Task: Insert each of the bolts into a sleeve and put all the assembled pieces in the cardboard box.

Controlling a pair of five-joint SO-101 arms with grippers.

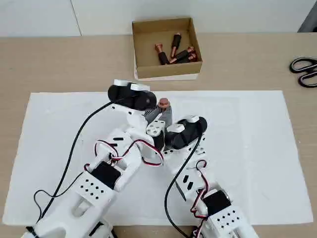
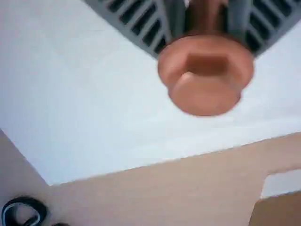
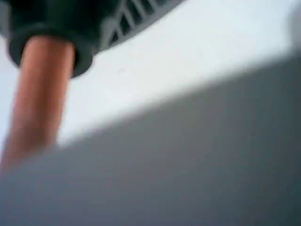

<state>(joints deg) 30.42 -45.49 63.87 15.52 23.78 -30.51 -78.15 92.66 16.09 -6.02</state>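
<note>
Bolt (image 2: 204, 75) sits mid-frame, gripped behind its head by the left gripper (image 2: 206, 16). The right gripper (image 3: 94, 28) clasps the sleeve (image 3: 47, 44) on its shank. We judge skewed pushing could jam or drop it before the upper-centre cardboard box (image 1: 166, 70).

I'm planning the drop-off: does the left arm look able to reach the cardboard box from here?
Probably yes. The left gripper, shut on a bolt, sits just short of the cardboard box, with only white mat and bare wood between them, and the box top is open.
</note>
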